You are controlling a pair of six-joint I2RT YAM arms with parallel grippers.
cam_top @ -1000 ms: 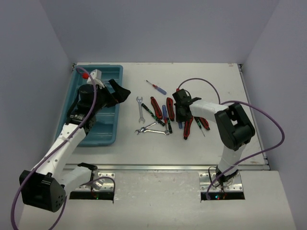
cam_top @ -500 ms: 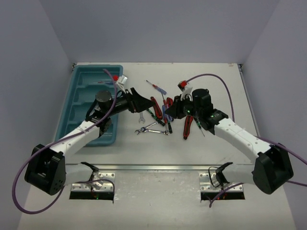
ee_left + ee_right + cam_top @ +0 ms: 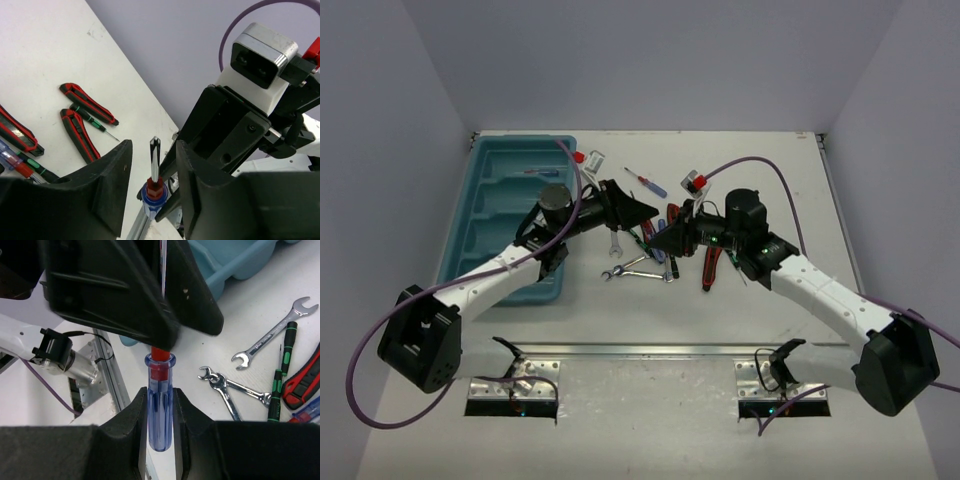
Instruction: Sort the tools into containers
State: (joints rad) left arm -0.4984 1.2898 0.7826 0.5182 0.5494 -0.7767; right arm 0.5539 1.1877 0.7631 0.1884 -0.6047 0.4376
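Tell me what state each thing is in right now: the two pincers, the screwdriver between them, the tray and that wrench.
blue-handled screwdriver: held up off the table by its handle.
right pincer: shut on the blue-handled screwdriver.
left pincer: open, fingers either side of the shaft, not touching it.
teal tray: one small tool lies in a far compartment.
open-end wrench: lying flat on the table.

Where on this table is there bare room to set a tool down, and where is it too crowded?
Bare: the table's far-right corner, between the tool pile and the right edge; also the near strip in front of pile and tray. Crowded: mid-table, where left claw and right claw meet above the pile, the right gripping a blue-handled screwdriver.
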